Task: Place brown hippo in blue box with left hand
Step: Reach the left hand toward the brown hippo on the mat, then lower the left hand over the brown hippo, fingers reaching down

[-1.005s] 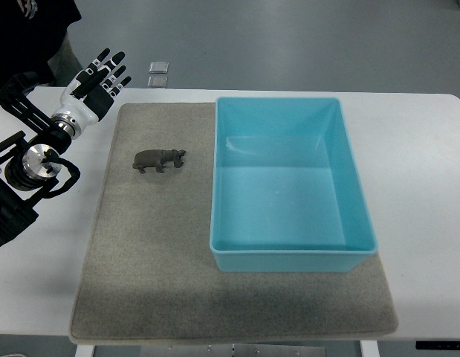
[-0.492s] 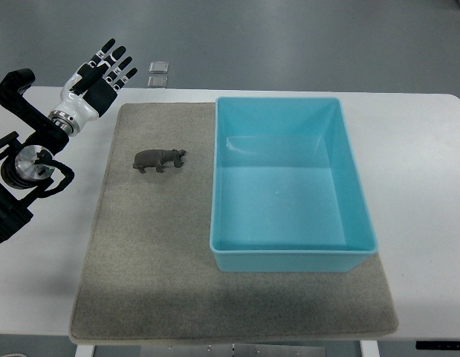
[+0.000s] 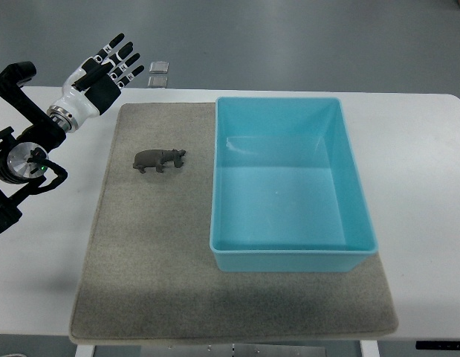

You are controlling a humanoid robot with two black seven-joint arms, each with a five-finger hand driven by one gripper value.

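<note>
Standing on four legs on the grey mat [image 3: 155, 253]: one brown hippo [image 3: 160, 159], dark, small, snout toward the blue box [image 3: 289, 249]; it sits near the box's left wall, not touching; one blue box, open-topped, rectangular, nothing inside (resting on the mat's right part); one left hand [image 3: 102, 72] at the table's [image 3: 430, 186] far-left corner, fingers spread straight, holding nothing, well apart from the hippo; two small squares [image 3: 159, 73] lie beyond the table's far edge.
</note>
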